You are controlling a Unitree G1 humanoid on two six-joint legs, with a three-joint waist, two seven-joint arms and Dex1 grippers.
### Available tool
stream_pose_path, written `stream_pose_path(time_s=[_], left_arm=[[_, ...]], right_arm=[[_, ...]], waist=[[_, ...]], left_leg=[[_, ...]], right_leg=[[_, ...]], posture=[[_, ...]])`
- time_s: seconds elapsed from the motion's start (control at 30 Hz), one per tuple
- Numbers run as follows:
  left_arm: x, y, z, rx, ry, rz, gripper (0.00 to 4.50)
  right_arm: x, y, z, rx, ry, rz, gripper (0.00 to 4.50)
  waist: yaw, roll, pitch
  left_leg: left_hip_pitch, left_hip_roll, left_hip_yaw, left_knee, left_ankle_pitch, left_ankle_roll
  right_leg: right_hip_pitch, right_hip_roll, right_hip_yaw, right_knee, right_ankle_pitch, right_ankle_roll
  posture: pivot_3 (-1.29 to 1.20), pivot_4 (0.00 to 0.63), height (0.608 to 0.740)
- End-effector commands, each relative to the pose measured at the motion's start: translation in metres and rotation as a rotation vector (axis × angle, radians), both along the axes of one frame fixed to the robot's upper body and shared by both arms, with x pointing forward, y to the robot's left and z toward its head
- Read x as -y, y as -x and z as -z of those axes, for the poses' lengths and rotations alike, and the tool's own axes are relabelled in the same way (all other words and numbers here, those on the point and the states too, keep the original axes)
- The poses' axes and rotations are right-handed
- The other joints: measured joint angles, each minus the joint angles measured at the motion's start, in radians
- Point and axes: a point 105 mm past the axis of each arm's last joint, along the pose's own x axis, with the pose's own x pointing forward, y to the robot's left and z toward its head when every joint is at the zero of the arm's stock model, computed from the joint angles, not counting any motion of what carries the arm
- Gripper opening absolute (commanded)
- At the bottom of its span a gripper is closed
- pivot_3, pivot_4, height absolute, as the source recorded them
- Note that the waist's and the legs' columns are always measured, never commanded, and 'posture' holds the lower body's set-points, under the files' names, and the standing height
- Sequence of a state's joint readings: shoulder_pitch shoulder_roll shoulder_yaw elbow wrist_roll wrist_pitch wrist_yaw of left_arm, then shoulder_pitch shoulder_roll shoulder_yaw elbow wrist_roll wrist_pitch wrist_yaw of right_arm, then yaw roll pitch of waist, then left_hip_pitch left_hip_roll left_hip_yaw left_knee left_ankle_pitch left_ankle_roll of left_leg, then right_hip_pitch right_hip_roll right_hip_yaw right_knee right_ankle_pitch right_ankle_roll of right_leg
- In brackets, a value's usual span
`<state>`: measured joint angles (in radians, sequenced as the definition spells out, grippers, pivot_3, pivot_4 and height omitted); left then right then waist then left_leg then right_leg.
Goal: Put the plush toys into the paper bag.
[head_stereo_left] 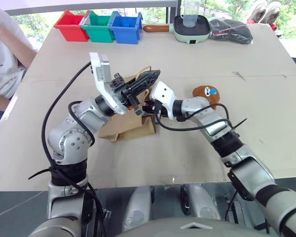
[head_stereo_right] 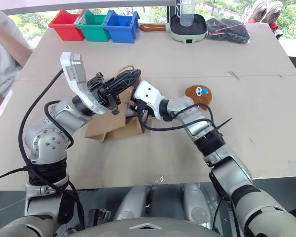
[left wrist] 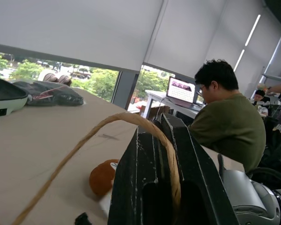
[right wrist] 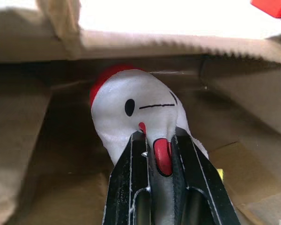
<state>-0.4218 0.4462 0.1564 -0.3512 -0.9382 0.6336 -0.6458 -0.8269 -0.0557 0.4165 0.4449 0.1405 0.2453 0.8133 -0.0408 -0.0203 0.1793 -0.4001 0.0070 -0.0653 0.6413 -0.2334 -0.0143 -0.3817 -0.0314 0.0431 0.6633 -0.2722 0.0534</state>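
The brown paper bag (head_stereo_left: 133,126) lies on the table with its mouth facing right. My left gripper (head_stereo_left: 155,74) is raised above it, shut on a tan cord handle (left wrist: 107,123) and holding the mouth up. My right gripper (right wrist: 158,140) reaches sideways into the bag's mouth (head_stereo_left: 147,106), shut on the white plush toy (right wrist: 136,108), which has a red band and a small face. The toy is inside the bag's brown walls (right wrist: 28,140). The brown plush toy (head_stereo_left: 207,94) with a blue-white patch lies on the table to the right of the bag, behind my right forearm.
Red (head_stereo_left: 71,25), green (head_stereo_left: 99,27) and blue (head_stereo_left: 125,27) bins stand at the table's back edge, with a pan (head_stereo_left: 191,28) holding a cup and a black bag (head_stereo_left: 231,31) to their right. A person (head_stereo_left: 2,54) sits at the left; another person (left wrist: 225,122) sits behind.
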Motion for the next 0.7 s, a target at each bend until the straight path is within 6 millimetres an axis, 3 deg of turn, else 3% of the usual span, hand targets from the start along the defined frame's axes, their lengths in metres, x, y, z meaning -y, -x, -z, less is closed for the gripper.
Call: stream_pose_path(time_s=[0.03, 0.17, 0.3, 0.43, 0.57, 0.7], left_arm=[[-0.004, 0.012, -0.012, 0.071, -0.006, -0.021, 0.00], [-0.016, 0.012, -0.009, 0.070, -0.020, -0.073, 0.00], [-0.024, 0.012, -0.007, 0.072, -0.025, -0.112, 0.00], [-0.029, 0.010, -0.009, 0.087, -0.017, -0.157, 0.00], [-0.030, 0.011, -0.013, 0.100, -0.008, -0.158, 0.00], [-0.031, 0.010, -0.020, 0.110, 0.022, -0.153, 0.00]], right_arm=[[0.003, -0.001, -0.001, 0.006, -0.033, -0.036, 1.59], [0.030, -0.001, -0.014, 0.029, -0.070, -0.009, 3.54], [0.071, 0.000, -0.033, 0.056, -0.092, 0.081, 3.54], [0.141, -0.015, -0.058, 0.137, -0.066, 0.338, 3.54], [0.196, -0.044, -0.032, 0.155, 0.170, 0.617, 3.54], [0.219, -0.053, 0.002, 0.024, 0.282, 0.715, 3.54]], waist=[[0.001, 0.001, 0.000], [0.008, 0.001, 0.000], [0.011, 0.001, 0.000], [0.012, 0.002, 0.001], [0.006, 0.002, 0.001], [0.000, 0.002, 0.001]], left_leg=[[0.000, 0.000, 0.000, 0.000, 0.000, 0.000], [0.000, 0.000, -0.001, -0.001, 0.000, 0.000], [0.000, -0.001, -0.002, -0.001, 0.000, 0.000], [0.000, -0.001, -0.002, -0.001, 0.000, 0.000], [0.000, -0.002, 0.003, -0.001, 0.000, 0.000], [0.001, -0.001, 0.004, -0.003, 0.000, 0.000]], right_leg=[[0.000, 0.000, 0.000, 0.000, 0.000, 0.000], [0.000, -0.001, -0.001, 0.000, 0.000, 0.000], [0.000, -0.002, -0.001, 0.000, 0.000, 0.000], [0.000, -0.002, -0.001, 0.000, 0.000, 0.000], [0.000, -0.002, 0.000, 0.000, 0.000, 0.000], [0.000, -0.001, 0.001, 0.000, 0.000, 0.000]], posture=[[0.00, 0.150, 0.740], [0.00, 0.150, 0.740], [0.00, 0.150, 0.740], [0.00, 0.150, 0.740], [0.00, 0.150, 0.740], [0.00, 0.150, 0.740]])
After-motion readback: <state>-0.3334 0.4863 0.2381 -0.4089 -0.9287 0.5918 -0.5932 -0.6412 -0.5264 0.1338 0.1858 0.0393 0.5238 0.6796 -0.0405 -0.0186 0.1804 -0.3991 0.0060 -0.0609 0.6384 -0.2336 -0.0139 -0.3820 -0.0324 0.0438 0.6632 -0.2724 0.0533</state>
